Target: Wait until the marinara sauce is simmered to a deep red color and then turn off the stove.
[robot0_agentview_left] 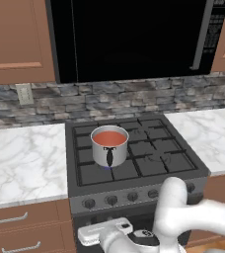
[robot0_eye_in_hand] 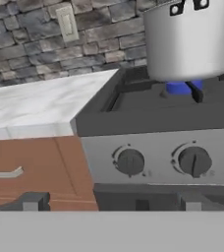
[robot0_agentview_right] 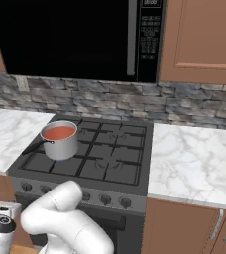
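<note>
Hand view showed the front of the stove (robot0_eye_in_hand: 163, 123) up close, with two round knobs in a row. The left knob (robot0_eye_in_hand: 130, 161) and the right knob (robot0_eye_in_hand: 194, 161) sat side by side on the grey panel. Above them a blue flame (robot0_eye_in_hand: 182, 87) burned under the shiny pot (robot0_eye_in_hand: 192, 39). The gripper (robot0_eye_in_hand: 111, 202) was spread wide and held nothing; its two dark tips stood low in the picture, below the knobs and not touching them.

The step in hand looked like waiting and watching. To do it well, the arm should probably stay back from the pot and the fire, and keep the fingers apart so they are ready for a knob. The sauce should be checked for a deep red before any knob is turned. The flame sat up and to the right, so the right knob seemed the likely one, but that was a guess.

The pot stood on the front left burner of the stove, and its black handle (robot0_agentview_right: 32, 147) pointed toward the front. Inside it was the marinara sauce (robot0_agentview_left: 109, 139), a smooth round pool near the top. It looked orange-red, not yet dark red. The counter (robot0_agentview_left: 20, 158) lay beside the stove.
</note>
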